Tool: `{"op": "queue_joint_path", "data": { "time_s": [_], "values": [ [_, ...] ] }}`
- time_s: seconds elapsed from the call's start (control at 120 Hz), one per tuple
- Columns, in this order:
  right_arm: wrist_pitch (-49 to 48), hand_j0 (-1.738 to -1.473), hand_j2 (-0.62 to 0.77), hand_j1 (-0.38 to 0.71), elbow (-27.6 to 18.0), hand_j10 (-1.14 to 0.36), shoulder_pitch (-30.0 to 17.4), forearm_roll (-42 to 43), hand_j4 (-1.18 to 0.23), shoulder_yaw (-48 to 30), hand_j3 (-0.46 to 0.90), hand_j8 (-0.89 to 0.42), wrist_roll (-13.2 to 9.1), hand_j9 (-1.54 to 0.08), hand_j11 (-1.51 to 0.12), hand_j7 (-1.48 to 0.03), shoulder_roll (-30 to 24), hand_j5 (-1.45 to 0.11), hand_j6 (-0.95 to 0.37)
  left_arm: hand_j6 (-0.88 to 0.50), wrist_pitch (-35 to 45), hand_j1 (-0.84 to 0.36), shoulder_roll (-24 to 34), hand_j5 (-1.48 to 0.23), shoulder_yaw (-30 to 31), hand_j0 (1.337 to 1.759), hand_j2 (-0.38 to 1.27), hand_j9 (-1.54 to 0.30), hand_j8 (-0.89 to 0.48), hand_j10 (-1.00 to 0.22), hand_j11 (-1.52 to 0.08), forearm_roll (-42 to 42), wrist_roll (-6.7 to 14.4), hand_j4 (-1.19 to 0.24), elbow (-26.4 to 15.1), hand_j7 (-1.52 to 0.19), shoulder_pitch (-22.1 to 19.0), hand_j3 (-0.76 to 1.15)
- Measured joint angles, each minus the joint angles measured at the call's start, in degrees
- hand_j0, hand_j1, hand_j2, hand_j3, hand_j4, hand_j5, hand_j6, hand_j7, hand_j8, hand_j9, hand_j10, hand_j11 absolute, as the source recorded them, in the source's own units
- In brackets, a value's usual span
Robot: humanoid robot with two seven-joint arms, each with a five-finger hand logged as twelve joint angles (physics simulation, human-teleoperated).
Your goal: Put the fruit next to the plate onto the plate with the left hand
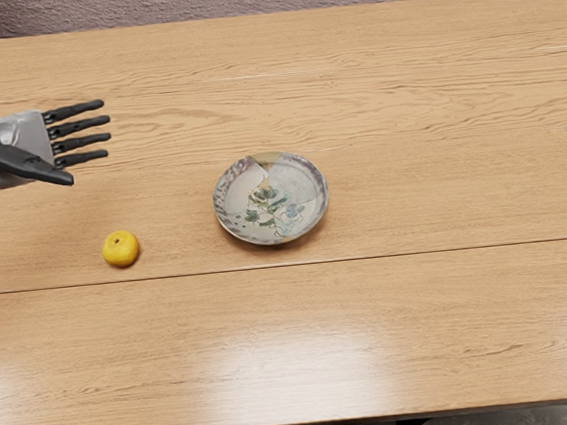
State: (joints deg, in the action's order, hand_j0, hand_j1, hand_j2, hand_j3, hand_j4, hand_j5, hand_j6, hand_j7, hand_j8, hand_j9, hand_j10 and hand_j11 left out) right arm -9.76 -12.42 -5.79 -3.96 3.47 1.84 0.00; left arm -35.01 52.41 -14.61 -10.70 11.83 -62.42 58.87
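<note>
While resting on the wooden table [426, 339], the yellow fruit [120, 248] is sitting toward the left, well apart from the patterned plate [270, 198] on its right. Farther back on the left, the left hand [38, 146] is hovering, fingers stretched out wide, holding nothing.

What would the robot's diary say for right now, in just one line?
left hand: open, holding nothing, up and left of fruit | orange fruit: on table, left of plate, untouched | plate: no fruit on it | right arm: unseen

Bright, sharp — glare on table [309, 371].
</note>
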Motion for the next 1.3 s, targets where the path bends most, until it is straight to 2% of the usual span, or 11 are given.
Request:
{"op": "queue_joint_path", "data": {
  "time_s": [0.167, 0.292, 0.35, 0.475, 0.533, 0.625, 0.667, 0.717, 0.817, 1.075, 1.3],
  "values": [
    [0.1, -1.658, 0.0, -0.34, 0.4, -0.01, 0.0, -0.1, -0.01, -0.3, 0.0, -0.01, 0.0, -0.01, -0.01, -0.01, 0.0, -0.01, -0.01, 0.0, 0.0, 0.35, 0.7, 0.0, 0.0, 1.658, 0.0, 0.0, 0.0, 0.0, 0.0, 3.2, 0.0, 0.0, -1.9, 0.0, 1.0, 0.0],
    [0.1, -1.658, 0.0, -0.34, 0.5, -0.01, 0.0, -0.1, -0.01, -0.4, 0.0, -0.01, 0.0, -0.01, -0.01, -0.01, 0.0, -0.01, -0.01, 0.0, 0.0, 0.35, 1.3, 0.0, 0.0, 1.658, 0.0, 0.0, 0.0, 0.0, 0.0, 10.8, 0.0, 0.0, -2.2, 0.0, 1.1, 0.0],
    [0.1, -1.658, 0.0, -0.34, 0.5, -0.01, 0.0, -0.1, -0.01, -0.4, 0.0, -0.01, 0.0, -0.01, -0.01, -0.01, 0.0, -0.01, -0.01, 0.0, 2.5, 0.35, 0.7, 0.0, 0.1, 1.658, 0.0, 0.0, 0.0, 0.0, 0.0, 15.7, 0.1, 0.0, -2.2, 0.0, 2.0, 0.0],
    [0.1, -1.658, 0.0, -0.34, 0.5, -0.01, 0.0, -0.1, -0.01, -0.4, 0.0, -0.01, 0.0, -0.01, -0.01, -0.01, 0.0, -0.01, -0.01, 0.0, 15.2, 0.35, -1.7, 0.0, 1.8, 1.658, 0.0, 0.0, 0.0, 0.0, 0.0, 24.2, 1.1, 0.0, -2.4, 0.0, 2.7, 0.0],
    [0.1, -1.658, 0.0, -0.34, 0.6, -0.01, 0.0, -0.1, -0.01, -0.4, 0.0, -0.01, 0.0, -0.01, -0.01, -0.01, 0.0, -0.01, -0.01, 0.0, 22.5, 0.35, -1.7, 0.0, 5.0, 1.658, 0.0, 0.0, 0.0, 0.0, 0.0, 25.9, 1.2, 0.0, -3.4, 0.0, 5.8, 0.0],
    [0.1, -1.658, 0.0, -0.34, 0.6, -0.01, 0.0, -0.1, -0.01, -0.4, 0.0, -0.01, 0.0, -0.01, -0.01, -0.01, 0.0, -0.01, -0.01, 0.0, 38.0, 0.35, -2.0, 0.0, 10.3, 1.658, 0.0, 0.0, 0.0, 0.0, 0.0, 27.8, 1.1, 0.0, -10.7, 0.0, 6.4, 0.0],
    [0.1, -1.658, 0.0, -0.34, 0.6, -0.01, 0.0, -0.1, -0.01, -0.4, 0.0, -0.01, 0.0, -0.01, -0.01, -0.01, 0.0, -0.01, -0.01, 0.0, 45.5, 0.35, -4.7, 0.0, 12.7, 1.658, 0.0, 0.0, 0.0, 0.0, 0.0, 29.1, 1.0, 0.0, -13.6, 0.0, 6.5, 0.0],
    [0.1, -1.658, 0.0, -0.34, 0.6, -0.01, 0.0, -0.1, -0.01, -0.4, 0.0, -0.01, 0.0, -0.01, -0.01, -0.01, 0.0, -0.01, -0.01, 0.0, 53.9, 0.35, -4.8, 0.0, 16.6, 1.658, 0.0, 0.0, 0.0, 0.0, 0.0, 30.4, 0.9, 0.0, -17.2, 0.0, 9.4, 0.0],
    [0.1, -1.658, 0.0, -0.34, 0.6, -0.01, 0.0, -0.1, -0.01, -0.4, 0.0, -0.01, 0.0, -0.01, -0.01, -0.01, 0.0, -0.01, -0.01, 0.0, 62.9, 0.35, -6.8, 0.0, 22.7, 1.658, 0.0, 0.0, 0.0, 0.0, 0.0, 32.1, 0.2, 0.0, -21.3, 0.0, 10.8, 0.0],
    [0.1, -1.658, 0.0, -0.34, 0.6, -0.01, 0.0, -0.1, -0.01, -0.4, 0.0, -0.01, 0.0, -0.01, -0.01, -0.01, 0.0, -0.01, -0.01, -0.01, 69.2, 0.34, -11.5, -0.01, 33.1, 1.658, 0.0, -0.01, -0.01, -0.01, -0.01, 32.2, -0.3, -0.01, -23.5, -0.01, 13.9, 0.0],
    [0.1, -1.658, 0.0, -0.34, 0.6, -0.01, 0.0, -0.1, -0.01, -0.4, 0.0, -0.01, 0.0, -0.01, -0.01, -0.01, 0.0, -0.01, -0.01, -0.04, 69.9, 0.31, -13.0, -0.05, 36.9, 1.658, 0.01, -0.05, -0.04, -0.04, -0.05, 32.1, -0.4, -0.04, -23.8, -0.05, 13.8, 0.0]
  ]
}}
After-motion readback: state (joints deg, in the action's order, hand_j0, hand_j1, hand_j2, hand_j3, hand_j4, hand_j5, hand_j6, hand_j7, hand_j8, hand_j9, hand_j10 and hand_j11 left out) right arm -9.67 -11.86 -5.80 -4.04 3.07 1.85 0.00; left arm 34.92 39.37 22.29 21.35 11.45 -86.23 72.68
